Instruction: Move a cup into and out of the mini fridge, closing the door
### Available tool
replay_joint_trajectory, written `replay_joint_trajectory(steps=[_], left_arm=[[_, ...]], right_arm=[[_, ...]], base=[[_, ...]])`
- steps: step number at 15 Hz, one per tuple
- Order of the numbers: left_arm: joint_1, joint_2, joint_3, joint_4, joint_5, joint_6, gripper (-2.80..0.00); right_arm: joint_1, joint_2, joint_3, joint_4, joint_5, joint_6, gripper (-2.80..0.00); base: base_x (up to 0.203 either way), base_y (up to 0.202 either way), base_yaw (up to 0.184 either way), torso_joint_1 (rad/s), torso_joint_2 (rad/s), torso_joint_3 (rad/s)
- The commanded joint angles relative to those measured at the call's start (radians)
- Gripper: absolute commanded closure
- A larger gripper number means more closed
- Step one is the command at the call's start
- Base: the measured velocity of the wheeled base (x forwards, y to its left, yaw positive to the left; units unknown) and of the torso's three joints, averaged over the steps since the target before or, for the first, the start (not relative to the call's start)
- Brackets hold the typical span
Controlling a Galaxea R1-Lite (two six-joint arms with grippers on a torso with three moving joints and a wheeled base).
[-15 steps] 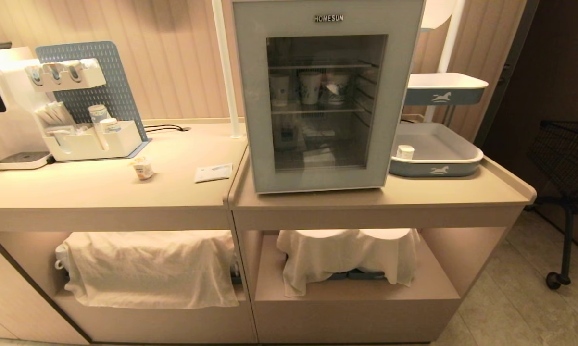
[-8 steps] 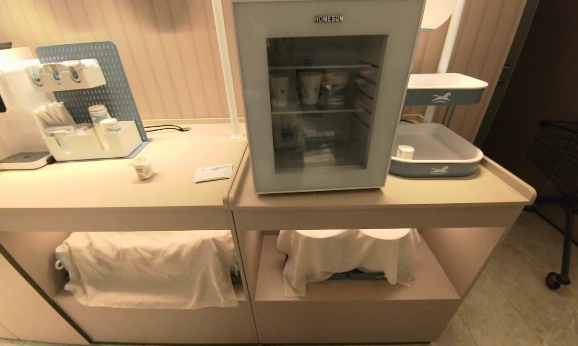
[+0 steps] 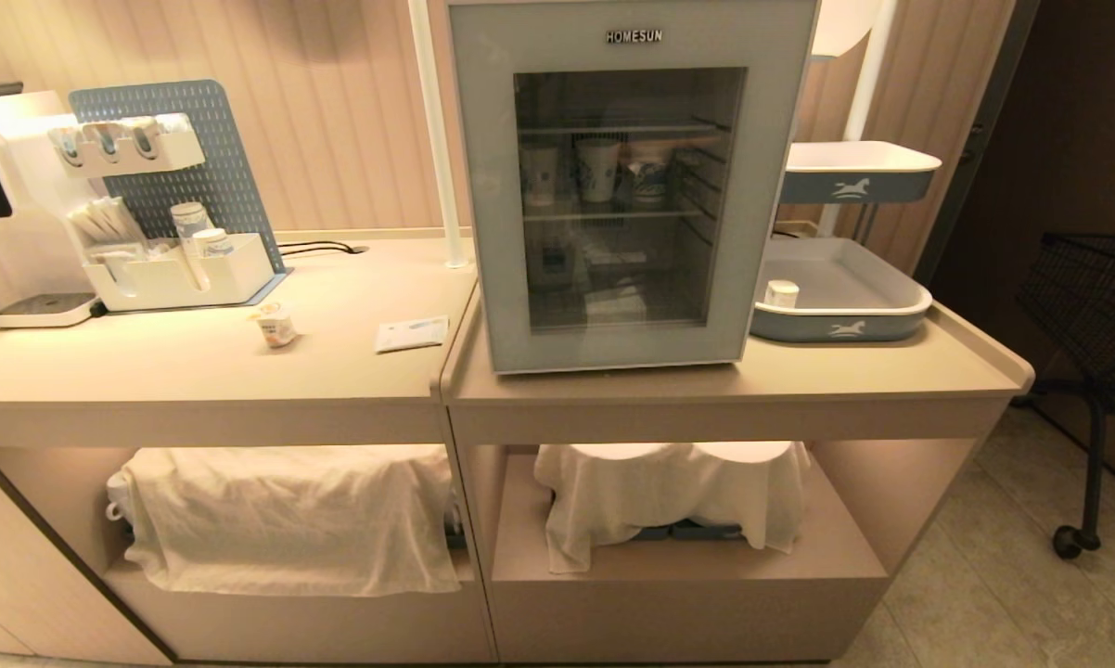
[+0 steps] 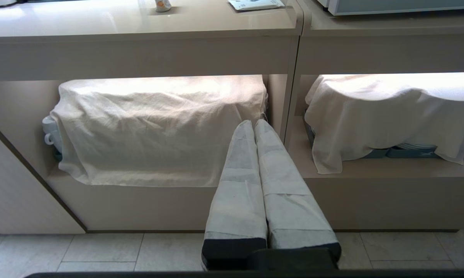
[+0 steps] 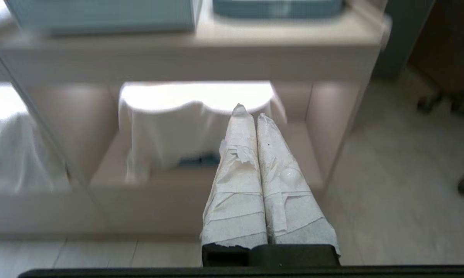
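The cup, tiny and white with an orange label, stands on the left counter, well left of the mini fridge. Its pale grey-blue glass door is closed. Neither arm shows in the head view. My left gripper is shut and empty, low in front of the counter's cloth-covered lower shelf; the cup sits far above it. My right gripper is also shut and empty, held low below the mini fridge.
Taller paper cups stand on a wire shelf inside the fridge. A blue tray holding a small white container sits to its right. A white organizer and a paper sachet share the left counter. A black wire cart stands far right.
Nothing on the counters has moved and the door stays closed. Only a faint reflection in the door's glass has shifted.
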Motion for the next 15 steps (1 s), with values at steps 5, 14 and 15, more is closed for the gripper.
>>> replay_joint_trajectory(steps=[5,14,15], left_arm=[[0.0,0.001,0.0,0.0,0.0,0.0,0.0],[0.0,0.001,0.0,0.0,0.0,0.0,0.0],[0.0,0.002,0.0,0.0,0.0,0.0,0.0]], right_arm=[[0.0,-0.009,0.029,-0.029,0.003,-0.005,0.0],[0.0,-0.009,0.029,-0.026,-0.002,0.017,0.0],[0.0,-0.009,0.029,-0.026,-0.002,0.017,0.0]], base=[[0.0,0.0,0.0,0.0,0.0,0.0],[0.0,0.0,0.0,0.0,0.0,0.0],[0.0,0.0,0.0,0.0,0.0,0.0]])
